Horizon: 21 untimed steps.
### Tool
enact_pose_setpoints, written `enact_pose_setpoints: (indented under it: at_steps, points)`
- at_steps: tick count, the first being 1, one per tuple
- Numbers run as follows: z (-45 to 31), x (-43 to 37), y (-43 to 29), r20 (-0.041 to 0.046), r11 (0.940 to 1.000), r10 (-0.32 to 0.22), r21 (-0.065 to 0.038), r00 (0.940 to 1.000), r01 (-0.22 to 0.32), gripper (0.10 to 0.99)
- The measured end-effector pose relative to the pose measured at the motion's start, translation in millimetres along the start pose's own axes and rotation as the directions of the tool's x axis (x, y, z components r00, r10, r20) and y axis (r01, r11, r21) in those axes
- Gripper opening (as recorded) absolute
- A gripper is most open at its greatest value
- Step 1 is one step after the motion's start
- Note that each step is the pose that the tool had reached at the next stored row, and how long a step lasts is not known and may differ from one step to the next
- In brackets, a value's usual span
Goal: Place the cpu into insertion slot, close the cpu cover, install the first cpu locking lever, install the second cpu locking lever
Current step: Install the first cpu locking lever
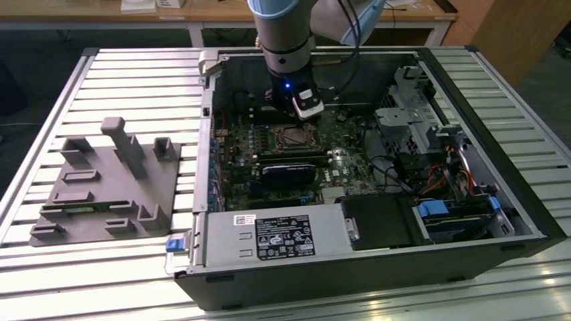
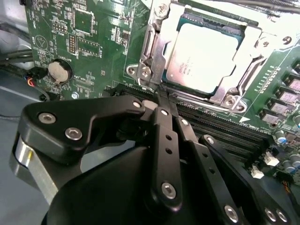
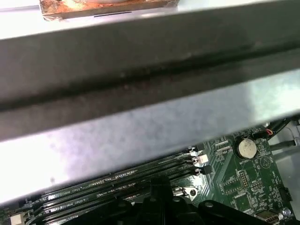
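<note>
In the second wrist view the cpu (image 2: 201, 56), a square chip with a silver-grey top, lies in the insertion slot. The shiny cpu cover (image 2: 161, 40) is folded down around its edges. My gripper (image 2: 163, 96) is shut, with its black fingers pressed together. Their tips sit at the socket's corner, beside a screw of the metal frame. In the exterior view the gripper (image 1: 303, 110) hangs inside the open computer case, just behind the insertion slot (image 1: 293, 138). Nothing shows between the fingers. The first wrist view catches the gripper (image 3: 159, 190) over the memory slots.
Long black memory slots (image 2: 225, 126) run next to the socket, and a coin battery (image 2: 59, 70) sits on the green board. The case wall (image 3: 140, 93) is close to the wrist. A power supply (image 1: 277, 237), a drive cage (image 1: 419, 114) and a grey fixture (image 1: 107, 187) are nearby.
</note>
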<state>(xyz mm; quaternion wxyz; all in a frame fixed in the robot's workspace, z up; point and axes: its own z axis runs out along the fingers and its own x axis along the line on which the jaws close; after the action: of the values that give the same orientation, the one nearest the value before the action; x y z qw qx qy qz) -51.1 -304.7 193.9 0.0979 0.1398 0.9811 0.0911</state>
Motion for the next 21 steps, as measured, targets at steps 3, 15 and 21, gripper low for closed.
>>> enact_pose_setpoints:
  at_steps: [3, 15, 21]
  points:
    - [2.5, 0.4, -0.9, 0.0026, 1.0, -0.001, -0.001, 1.0, 0.001, 0.106]
    - [-8.4, -1.5, 1.6, 0.0035, 1.0, 0.0, -0.003, 1.0, 0.0, 0.106]
    - [-21.5, -3.8, 4.3, 0.003, 1.0, 0.0, -0.004, 1.0, 0.0, 0.106]
